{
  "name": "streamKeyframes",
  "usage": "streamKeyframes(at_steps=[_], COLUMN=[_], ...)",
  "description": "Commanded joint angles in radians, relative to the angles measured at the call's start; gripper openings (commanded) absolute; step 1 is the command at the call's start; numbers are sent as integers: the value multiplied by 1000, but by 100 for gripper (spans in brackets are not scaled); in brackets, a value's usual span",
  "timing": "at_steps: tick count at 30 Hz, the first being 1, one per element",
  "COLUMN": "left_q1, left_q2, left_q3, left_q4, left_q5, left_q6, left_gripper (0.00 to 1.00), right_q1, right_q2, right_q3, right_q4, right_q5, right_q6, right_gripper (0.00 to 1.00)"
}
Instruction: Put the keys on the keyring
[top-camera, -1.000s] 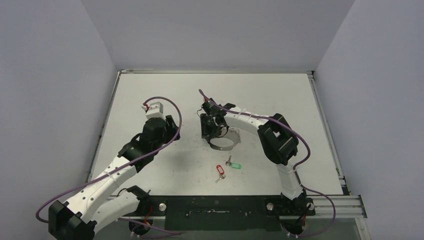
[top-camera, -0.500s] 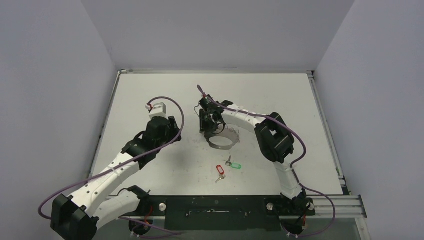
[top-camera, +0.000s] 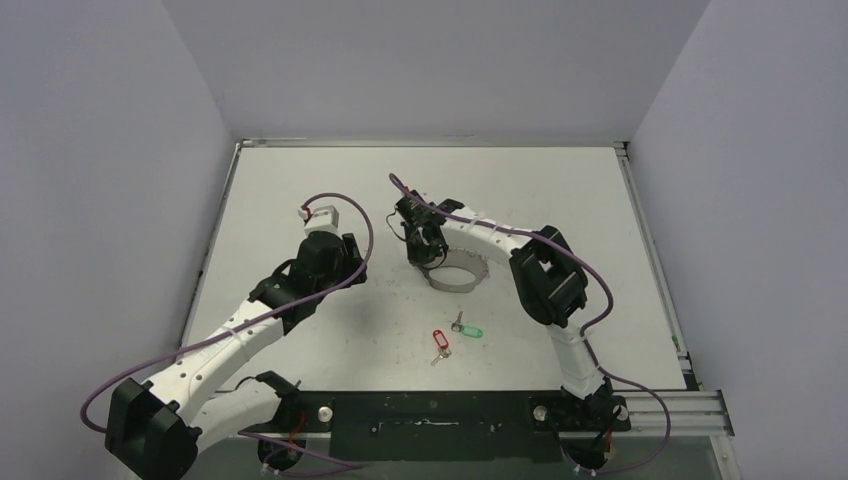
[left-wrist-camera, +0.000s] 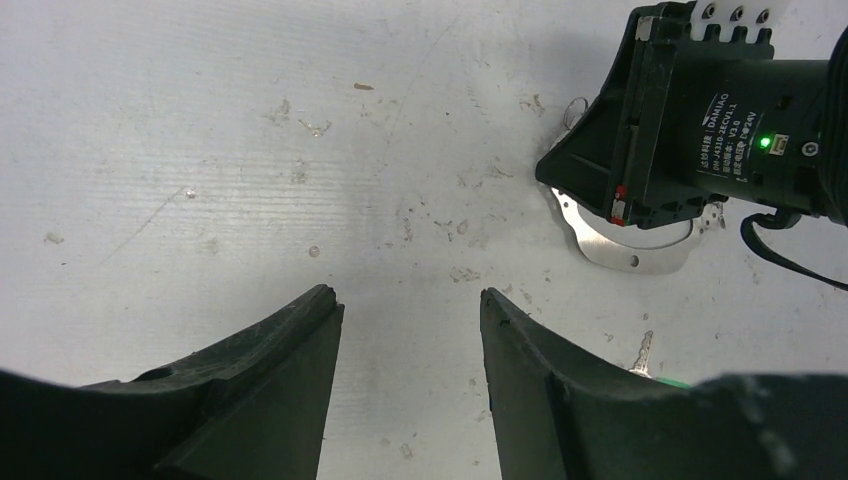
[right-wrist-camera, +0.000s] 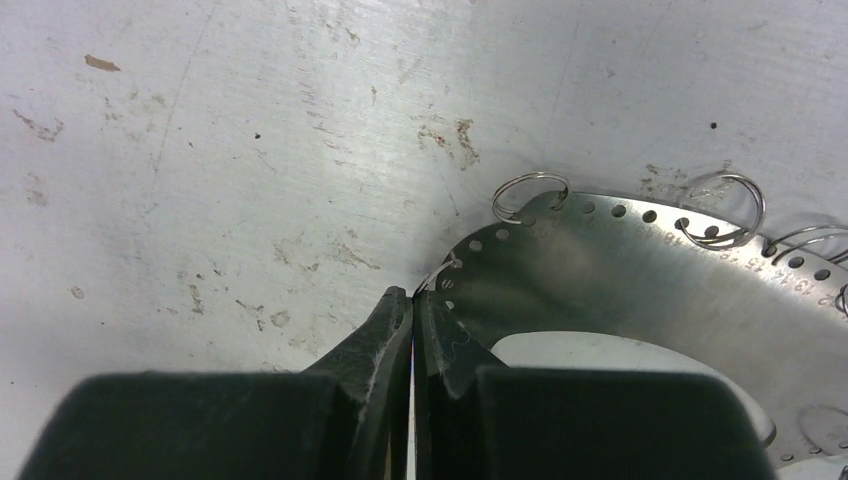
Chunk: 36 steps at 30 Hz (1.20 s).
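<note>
Your scuffed white tabletop (top-camera: 560, 190) carries everything. Your left end effector (left-wrist-camera: 405, 310) hangs above it with its fingers spread wide, holding nothing. Your right end effector (right-wrist-camera: 411, 298) is closed, its tips at the pointed end of the keyring (right-wrist-camera: 640, 270), a flat silvery metal crescent with a row of holes and small wire rings. You cannot tell whether it pinches it. The small silver key with the red oblong tag (top-camera: 441, 339) and the key with the green tag (top-camera: 472, 332) lie side by side nearer the arm bases, apart from the keyring.

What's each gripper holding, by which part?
Left gripper: open, empty. Right gripper: shut at rim of the flat perforated silver ring; whether it pinches it cannot be told.
</note>
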Motion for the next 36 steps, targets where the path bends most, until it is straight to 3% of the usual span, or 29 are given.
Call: streamKeyframes(at_steps=[1, 13, 17, 24, 33, 36], left_q1=[8, 10, 12, 16, 17, 17], left_q2=[3, -7, -29, -107, -185, -180], left_q3=[47, 37, 25, -22, -90, -84], left_q4=[51, 50, 48, 92, 179, 174], left_q5=[16, 10, 2, 10, 59, 81], left_q6=[18, 24, 25, 24, 57, 90], left_gripper=[52, 52, 52, 52, 52, 52], right_q1=[15, 130, 142, 140, 132, 130], right_q2=[-27, -135, -218, -422, -618, -664], right_q3=[42, -44, -156, -350, -471, -480], right_q4=[-23, 10, 85, 215, 301, 270], right_q5=[42, -25, -106, -120, -65, -120], right_q6=[-44, -276, -337, -407, -525, -619], right_gripper=[0, 0, 0, 0, 0, 0])
